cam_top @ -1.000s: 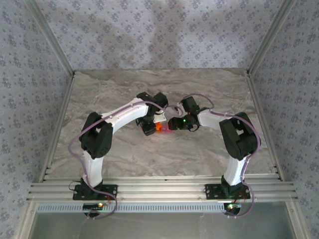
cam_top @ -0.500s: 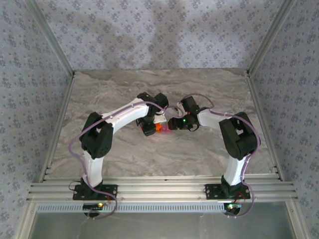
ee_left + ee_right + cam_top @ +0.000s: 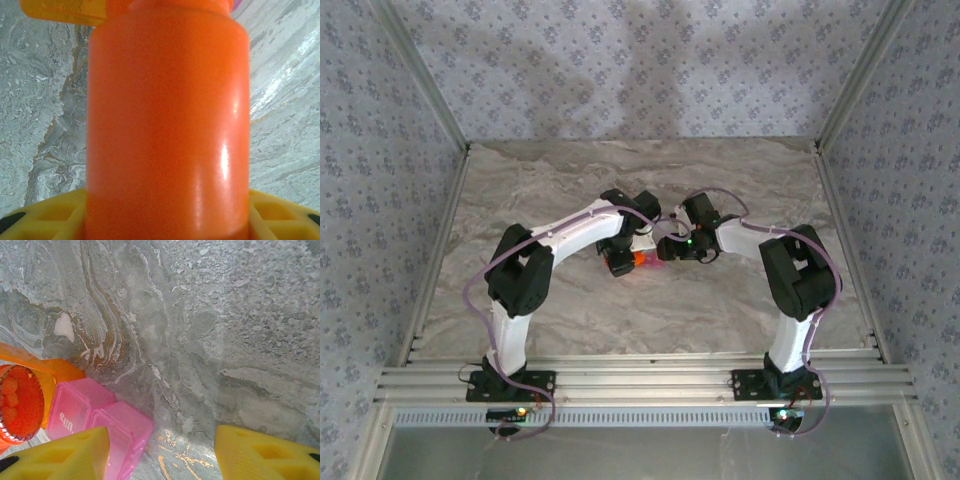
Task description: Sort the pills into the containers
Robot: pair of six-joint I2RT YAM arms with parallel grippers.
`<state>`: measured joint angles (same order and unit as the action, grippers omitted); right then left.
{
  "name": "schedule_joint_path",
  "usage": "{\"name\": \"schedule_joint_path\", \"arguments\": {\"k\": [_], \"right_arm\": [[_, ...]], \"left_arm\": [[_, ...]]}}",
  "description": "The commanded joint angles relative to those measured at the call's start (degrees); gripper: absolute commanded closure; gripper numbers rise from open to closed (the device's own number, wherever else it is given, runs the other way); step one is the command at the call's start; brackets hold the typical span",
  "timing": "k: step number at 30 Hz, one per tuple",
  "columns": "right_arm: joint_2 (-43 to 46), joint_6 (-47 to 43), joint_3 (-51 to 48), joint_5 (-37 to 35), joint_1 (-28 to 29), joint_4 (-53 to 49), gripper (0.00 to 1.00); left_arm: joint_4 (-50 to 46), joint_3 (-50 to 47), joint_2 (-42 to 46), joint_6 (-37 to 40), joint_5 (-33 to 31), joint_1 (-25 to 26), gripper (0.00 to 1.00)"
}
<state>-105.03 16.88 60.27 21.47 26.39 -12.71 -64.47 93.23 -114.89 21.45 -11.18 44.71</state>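
Since a second ago the left arm [image 3: 565, 232] has swung a little toward its partner, elbow and wrist both edging right, carrying the left hand [image 3: 623, 257] closer to the right hand [image 3: 160, 452]; the right arm [image 3: 790, 270] looks unmoved. Both hands meet low over the middle of the marbled bench [image 3: 570, 310], close together, which fits a pour from one into something steadied by the other. Clenched between the left hand's yellow fingers [image 3: 45, 217] is the orange bottle [image 3: 167, 125], lying along the line of the hand with its mouth pointing away from the wrist, so the grip looks meant to aim the opening instead of just lifting. From the right wrist camera that mouth sits just outside the right hand's left finger [image 3: 60, 455], tipped nearly on its side, and orange pills [image 3: 10, 390] are visible inside it, none yet on the bench or in a compartment as far as can be seen. The right hand is spread and grasps nothing; bare bench and part of a pink compartment lie between its fingers. The containers [image 3: 80, 410] rest on the bench just ahead of that left finger, touching or nearly touching the bottle's rim: a pink compartment with its flap apparently folded open beside it, and an orange part behind, half hidden by the bottle. My reading is that the pour is lined up but not begun, and such a small target could easily be nudged or overshot.
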Motion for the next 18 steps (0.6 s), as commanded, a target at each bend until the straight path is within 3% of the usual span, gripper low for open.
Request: {"name": "schedule_joint_path", "arguments": {"k": [1, 18], "right_arm": [[-3.29, -0.58, 0.04, 1.99, 1.01, -0.28, 0.4], [-3.25, -0.63, 0.07, 1.9, 0.96, -0.39, 0.4]], "left_arm": [[-1.89, 0.55, -0.09, 0.59, 0.02, 0.25, 1.0], [6.82, -6.38, 7.74, -2.85, 4.07, -1.43, 1.0]]}}
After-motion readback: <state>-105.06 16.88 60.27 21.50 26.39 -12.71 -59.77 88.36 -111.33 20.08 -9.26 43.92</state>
